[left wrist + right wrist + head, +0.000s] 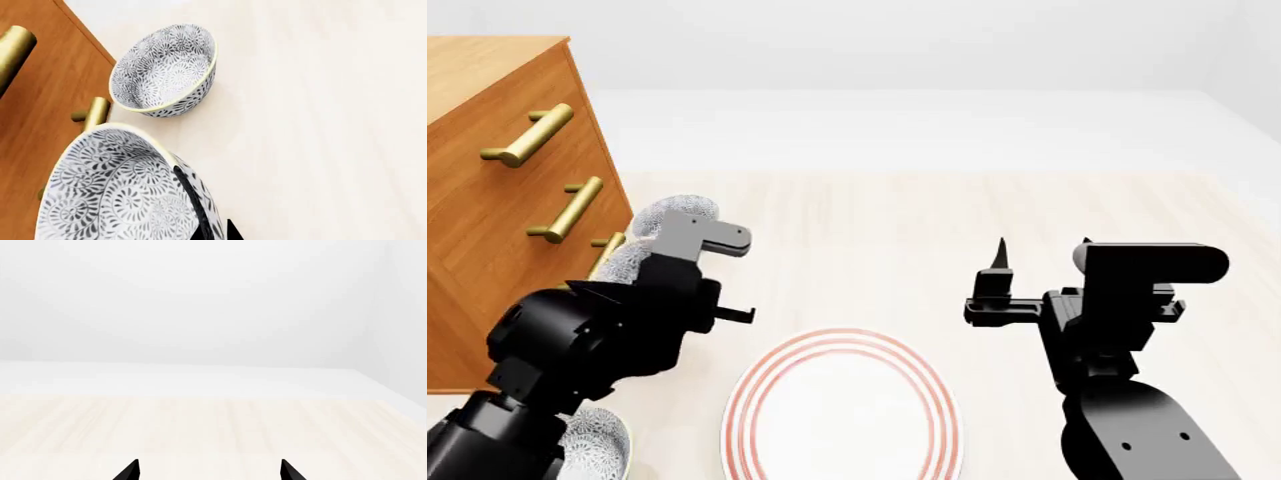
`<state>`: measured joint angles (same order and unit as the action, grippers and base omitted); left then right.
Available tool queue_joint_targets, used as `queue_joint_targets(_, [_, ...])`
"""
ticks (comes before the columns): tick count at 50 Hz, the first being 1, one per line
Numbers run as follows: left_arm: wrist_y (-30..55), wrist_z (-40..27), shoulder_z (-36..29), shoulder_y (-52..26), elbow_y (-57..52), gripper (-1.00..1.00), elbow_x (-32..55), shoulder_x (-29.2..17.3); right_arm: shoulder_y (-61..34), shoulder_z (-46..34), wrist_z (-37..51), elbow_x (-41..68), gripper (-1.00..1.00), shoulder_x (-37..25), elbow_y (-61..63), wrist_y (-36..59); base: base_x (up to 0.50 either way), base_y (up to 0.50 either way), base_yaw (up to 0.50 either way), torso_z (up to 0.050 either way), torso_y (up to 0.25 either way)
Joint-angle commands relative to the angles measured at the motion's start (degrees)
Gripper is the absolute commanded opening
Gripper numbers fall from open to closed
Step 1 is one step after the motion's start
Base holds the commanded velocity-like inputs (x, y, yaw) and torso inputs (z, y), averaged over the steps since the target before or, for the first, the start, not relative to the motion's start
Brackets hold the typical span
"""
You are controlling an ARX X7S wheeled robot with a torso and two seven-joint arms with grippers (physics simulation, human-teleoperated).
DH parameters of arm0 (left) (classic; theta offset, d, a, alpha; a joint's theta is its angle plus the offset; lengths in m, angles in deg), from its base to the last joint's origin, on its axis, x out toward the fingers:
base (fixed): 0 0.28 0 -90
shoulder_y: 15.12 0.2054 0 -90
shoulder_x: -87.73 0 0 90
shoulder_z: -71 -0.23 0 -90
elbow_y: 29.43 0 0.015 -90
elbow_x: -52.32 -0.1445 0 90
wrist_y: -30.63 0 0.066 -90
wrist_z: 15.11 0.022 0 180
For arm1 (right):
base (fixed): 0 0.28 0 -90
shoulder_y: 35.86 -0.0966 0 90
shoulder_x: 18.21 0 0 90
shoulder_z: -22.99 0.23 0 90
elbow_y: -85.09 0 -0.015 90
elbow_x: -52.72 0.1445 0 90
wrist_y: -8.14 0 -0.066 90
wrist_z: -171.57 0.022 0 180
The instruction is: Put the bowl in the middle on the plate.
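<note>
In the left wrist view my left gripper (215,231) is shut on the wall of a grey-blue speckled bowl (113,190), one finger inside the rim and one outside. A second speckled bowl (163,70) stands just beyond it on the pale table. In the head view my left arm hides most of the held bowl (625,258), with the farther bowl (678,212) behind it. A third bowl (594,440) sits at the lower left. The white red-ringed plate (841,410) lies at the front centre. To the plate's right my right gripper (210,472) hovers open and holds nothing.
A wooden drawer cabinet (494,150) with brass handles (531,135) stands along the left, close beside the bowls. The pale wooden tabletop (881,240) stretches back to a white wall. My right arm (1121,330) rises at the lower right.
</note>
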<state>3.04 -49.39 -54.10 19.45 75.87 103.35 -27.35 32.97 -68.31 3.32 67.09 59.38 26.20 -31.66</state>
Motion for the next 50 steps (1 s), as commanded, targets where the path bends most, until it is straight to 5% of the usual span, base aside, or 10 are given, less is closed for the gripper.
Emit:
queue_joint_targets(1, [-1.4, -2.9, -0.8, 0.7, -8.4, -1.0, -2.7, -2.6, 0.1, 0.1, 0.3, 0.4, 1.0, -0.2, 0.3, 0.1, 0.0, 0.0, 0.0, 0.0, 0.0])
queue_joint_targets(22, [5.2, -0.4, -14.6, 3.7, -48.0, -1.0, -1.0, -11.9, 0.2, 0.3, 0.8, 1.1, 1.0, -0.7, 0.2, -0.3, 0.0, 0.0, 0.0, 0.0, 0.0])
queue_joint_targets(50, [9.4, 2.7, -27.4, 0.5, -55.8, -1.0, -4.2, -9.8, 0.0, 0.0, 1.5, 2.0, 1.0, -1.1, 0.3, -0.3, 0.0, 0.0, 0.0, 0.0, 0.0])
